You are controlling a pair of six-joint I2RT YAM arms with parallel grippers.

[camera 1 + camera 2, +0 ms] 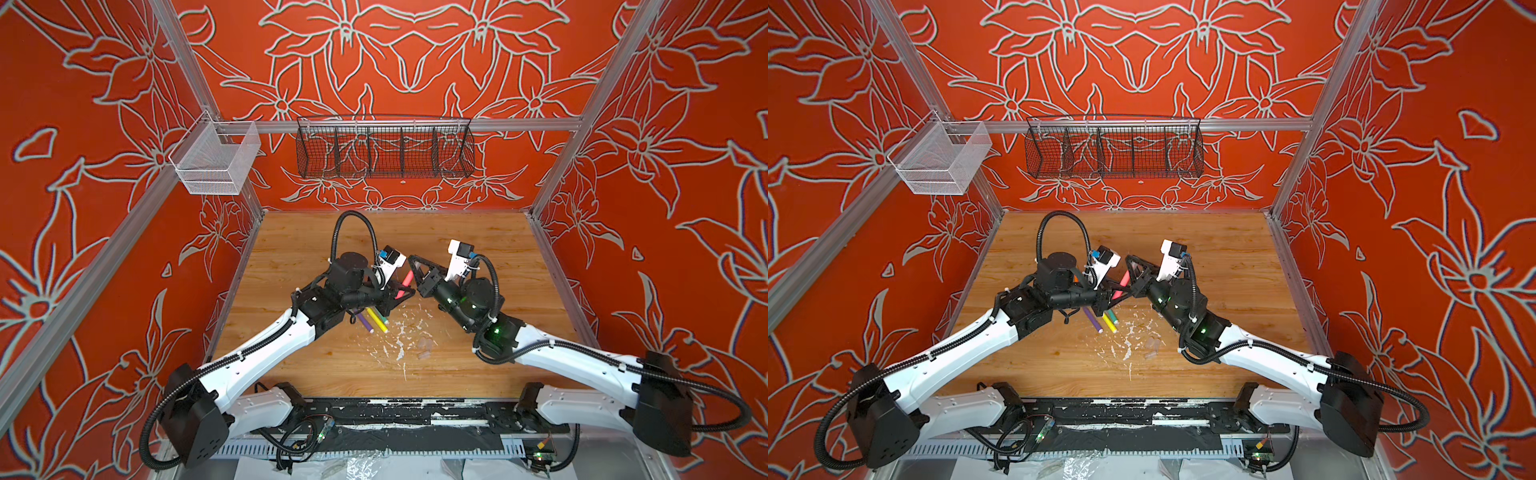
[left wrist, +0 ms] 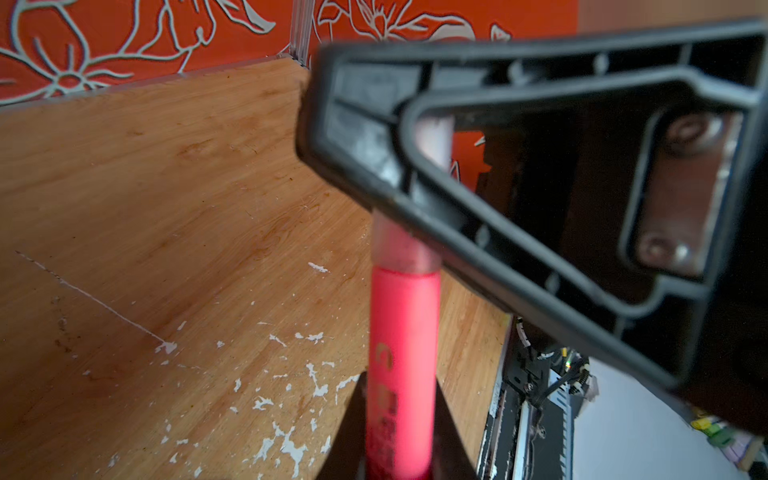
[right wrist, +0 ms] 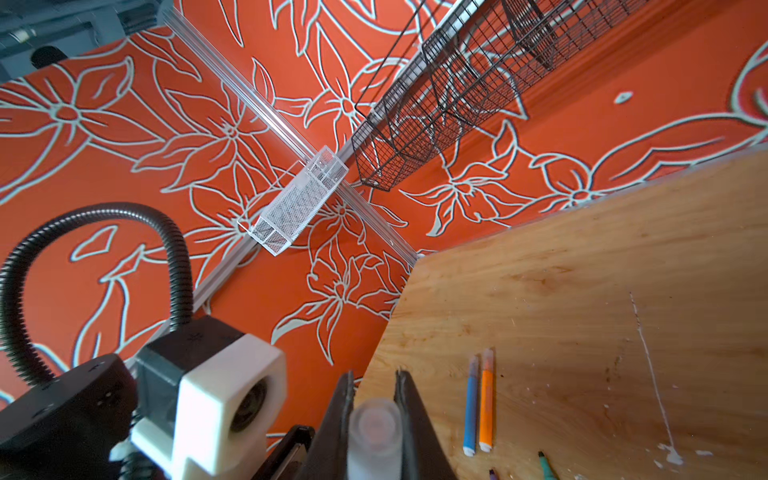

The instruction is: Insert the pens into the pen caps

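Now the left tool (image 1: 397, 296) is clamped on the lower barrel of the pink pen (image 2: 402, 340). The right tool (image 3: 374, 397) is clamped on a clear cap (image 3: 374, 430), and both are held up over the middle of the desk (image 1: 490, 249). From the left wrist, the cap's mouth sits over the pen's tip end with pink showing through; whether it is fully seated I cannot tell. The push probably goes best straight along the barrel with pen and cap on one line, since a sideways load could make the thin pen slip in its grip. The wrist cameras (image 1: 390, 257) stand close together, leaving little slack for tilting. The purple pen (image 1: 365, 323) and yellow pen (image 1: 377, 320) lie just beneath the left tool, the blue pen (image 3: 470, 407) and orange pen (image 3: 486, 401) side by side, and loose caps (image 1: 424, 344) near the right arm. The desk's back half is bare, its side edges well apart from both tools
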